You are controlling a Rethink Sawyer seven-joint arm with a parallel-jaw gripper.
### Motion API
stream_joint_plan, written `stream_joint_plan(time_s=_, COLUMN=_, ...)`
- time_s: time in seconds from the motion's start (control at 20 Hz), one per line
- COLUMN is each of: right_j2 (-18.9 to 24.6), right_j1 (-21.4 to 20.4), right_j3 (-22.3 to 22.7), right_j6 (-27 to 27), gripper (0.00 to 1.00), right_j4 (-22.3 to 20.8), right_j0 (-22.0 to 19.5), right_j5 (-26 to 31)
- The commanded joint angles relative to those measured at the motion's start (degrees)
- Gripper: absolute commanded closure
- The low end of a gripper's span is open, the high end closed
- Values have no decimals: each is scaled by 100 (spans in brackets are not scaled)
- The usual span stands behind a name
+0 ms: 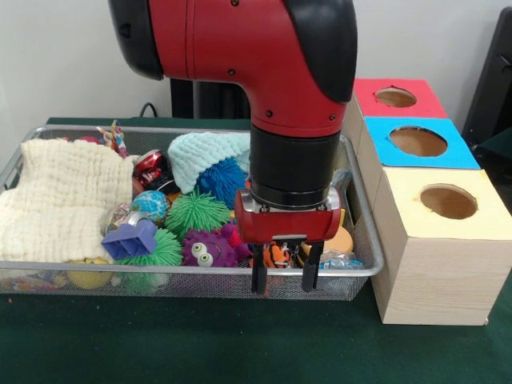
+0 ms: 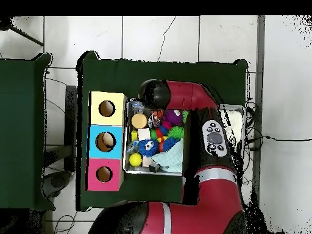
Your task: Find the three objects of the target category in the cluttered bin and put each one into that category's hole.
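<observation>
Target category not identifiable from the views; three wooden boxes stand in a row just beside the bin's end, each with a round hole in a coloured top: yellow-topped box (image 1: 444, 240), blue-topped box (image 1: 420, 142), red-topped box (image 1: 398, 98). In the overhead view something pale shows inside the blue box's hole; cannot tell what. Wire mesh bin (image 1: 192, 282) sits on the green table (image 1: 240, 344), crowded. Gripper (image 1: 282, 276) hangs low at the bin's end nearest the boxes, its two black fingers (image 1: 260, 276) spread apart with nothing held between them, tips down at the level of the bin's front wall. Just behind the fingers, a small orange and black toy (image 1: 279, 254); beside it an orange rounded object (image 1: 342, 240) and crinkled clear plastic (image 1: 340, 260). Toward the middle: purple fuzzy monster with big eyes (image 1: 208, 248), green spiky ball (image 1: 196, 212), blue spiky ball (image 1: 222, 180), a second green spiky ball (image 1: 164, 250) with a purple plastic block (image 1: 130, 238) resting against it, small globe ball (image 1: 151, 205), red can (image 1: 149, 166). Light teal knitted cloth (image 1: 208, 154) drapes at the back. Cream folded towel (image 1: 60, 200) covers the far end from the boxes, hiding whatever lies under it. The arm's bulk (image 1: 264, 64) blocks much of the bin's box-side end in the front view.
</observation>
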Motion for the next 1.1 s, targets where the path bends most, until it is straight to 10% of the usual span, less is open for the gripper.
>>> stream_joint_plan(time_s=0.05, right_j2=-559, right_j1=-157, right_j3=506, right_j6=2083, gripper=0, right_j4=471, right_j0=579, right_j5=806)
stream_joint_plan(time_s=0.2, right_j2=-1048, right_j1=-96, right_j3=693, right_j6=3740, gripper=0, right_j4=1305, right_j0=862, right_j5=872)
stream_joint_plan(time_s=0.6, right_j2=-1355, right_j1=-334, right_j3=1591, right_j6=4529, gripper=0, right_j4=2440, right_j0=813, right_j5=347)
stream_joint_plan(time_s=1.1, right_j2=-1555, right_j1=-319, right_j3=1711, right_j6=4966, gripper=0, right_j4=2630, right_j0=926, right_j5=425)
